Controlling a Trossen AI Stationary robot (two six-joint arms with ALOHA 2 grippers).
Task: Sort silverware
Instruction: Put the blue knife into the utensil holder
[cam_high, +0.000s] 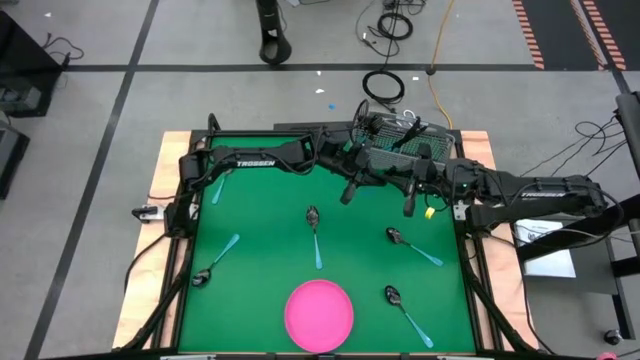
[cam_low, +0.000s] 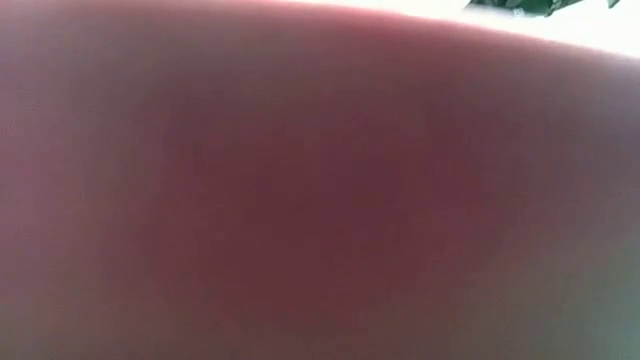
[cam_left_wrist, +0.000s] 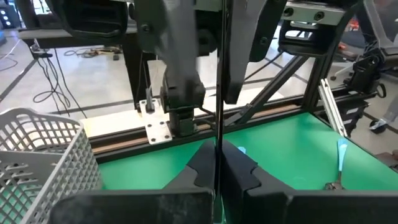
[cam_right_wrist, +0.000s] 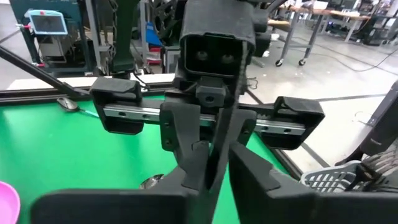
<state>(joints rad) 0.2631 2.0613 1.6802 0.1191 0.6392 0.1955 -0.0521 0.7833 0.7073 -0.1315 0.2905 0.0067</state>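
Left edge of the worktop (cam_high: 250, 300): one light-blue handle (cam_high: 217, 190) lies just beside the left arm; its head can't be made out.
Front-left: spoon (cam_high: 215, 262) on the green, head toward the front-left corner.
Centre: another spoon (cam_high: 315, 235), head pointing to the back. The pink plate (cam_high: 320, 315) sits in front of it with nothing on it.
Left claw (cam_left_wrist: 217, 168) is up at the back-centre of the worktop, just beside the wire basket (cam_high: 395, 145). It is closed tight on a thin dark strip (cam_left_wrist: 219, 93) seen edge-on, and I can't tell which utensil that is.
Right claw (cam_right_wrist: 214, 180) faces it nose to nose, with the same strip running into it. It is just starting to open.
Right half: two more spoons, one mid-right (cam_high: 412, 246) and one front-right (cam_high: 405, 312), well apart.
The basket looks empty.
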